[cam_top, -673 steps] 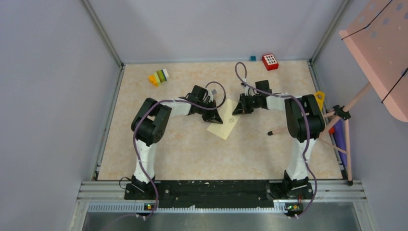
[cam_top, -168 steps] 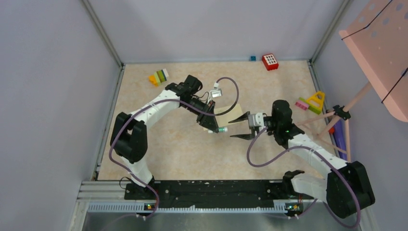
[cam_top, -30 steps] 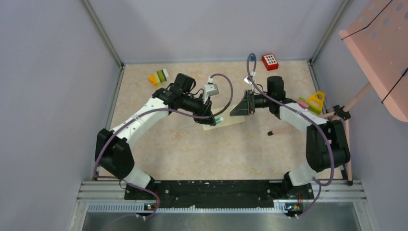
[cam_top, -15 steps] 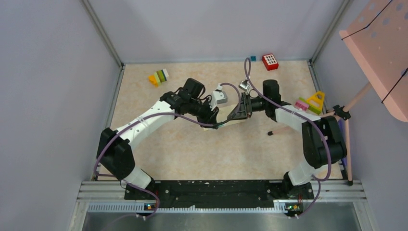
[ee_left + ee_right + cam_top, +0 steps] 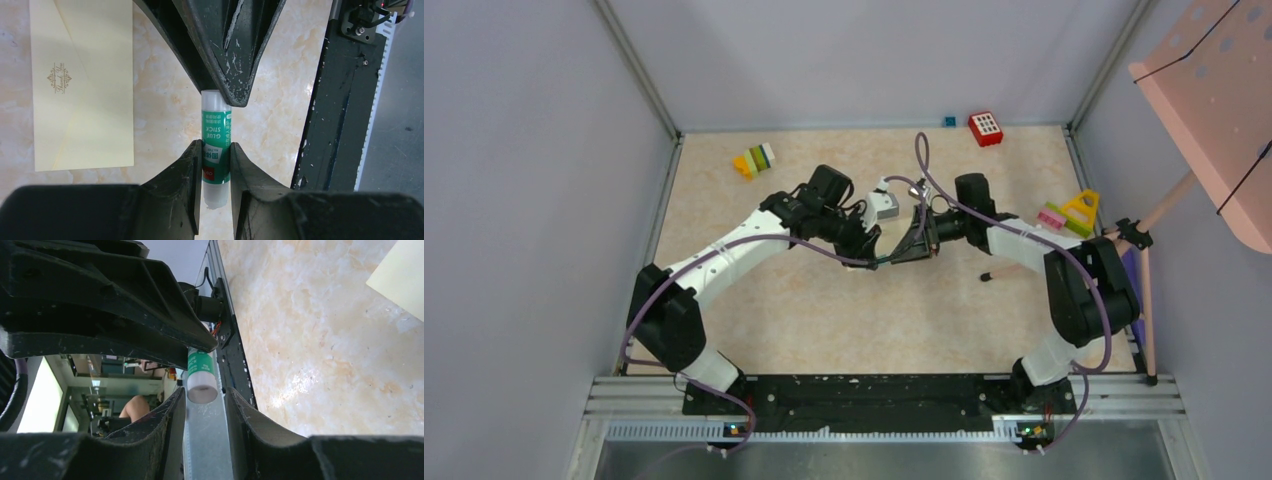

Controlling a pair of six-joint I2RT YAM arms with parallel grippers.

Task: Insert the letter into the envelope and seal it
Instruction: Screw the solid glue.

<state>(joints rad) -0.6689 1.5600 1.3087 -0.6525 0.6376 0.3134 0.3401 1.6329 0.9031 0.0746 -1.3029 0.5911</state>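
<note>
My left gripper [image 5: 216,150] is shut on a green glue stick [image 5: 216,145] and holds it above the table, cap end pointing away. My right gripper [image 5: 204,392] faces it head-on. Its fingers stand either side of the stick's white cap [image 5: 201,385], with a thin gap showing on both sides. In the top view the two grippers [image 5: 871,250] [image 5: 904,248] meet tip to tip at mid-table. The pale cream envelope [image 5: 80,85] lies flat on the table beside them, its gold mark up. One corner [image 5: 402,280] shows in the right wrist view. The letter is out of view.
Coloured stacked blocks [image 5: 754,160] lie at the back left, a red block [image 5: 985,128] and a small blue cube [image 5: 949,121] at the back. A yellow triangle toy [image 5: 1081,208] sits at the right edge. A pink stand [image 5: 1214,110] on thin legs rises inside the right wall.
My right gripper has slid left up to the left gripper and its jaws have narrowed round the glue stick's cap. The left gripper shifted slightly right, still holding the stick.
</note>
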